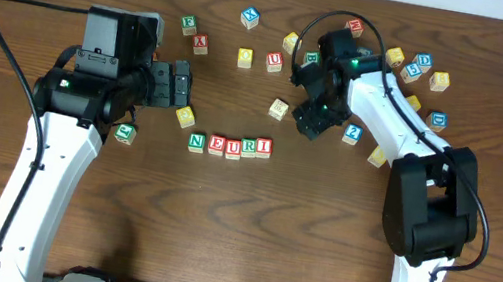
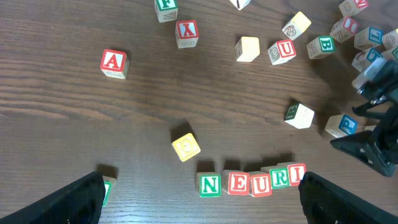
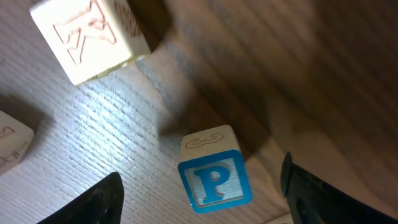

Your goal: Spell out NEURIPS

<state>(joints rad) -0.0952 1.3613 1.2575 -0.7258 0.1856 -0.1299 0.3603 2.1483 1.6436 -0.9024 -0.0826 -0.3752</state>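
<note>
Five cubes stand in a row near the table's middle: N point(image 1: 197, 142) point(image 2: 209, 185), E point(image 2: 238, 183), U point(image 2: 259, 183), R point(image 2: 278, 178) and I point(image 1: 264, 147) point(image 2: 296, 175). My left gripper point(image 1: 181, 85) point(image 2: 200, 200) hovers open, back and left of the row, with nothing between its fingers. The blue P cube point(image 3: 214, 177) rests on the table between the fingers of my right gripper point(image 3: 200, 190) point(image 1: 313, 121). That gripper is open and does not touch it. In the overhead view the P cube is hidden under it. I cannot make out an S cube.
Loose cubes lie scattered behind the row: a red A point(image 1: 201, 44) point(image 2: 114, 63), a yellow cube point(image 1: 185, 116) point(image 2: 185, 147), a pale K cube point(image 3: 90, 37), and a cluster at the back right point(image 1: 415, 66). A green-lettered cube point(image 1: 125, 132) sits by the left arm.
</note>
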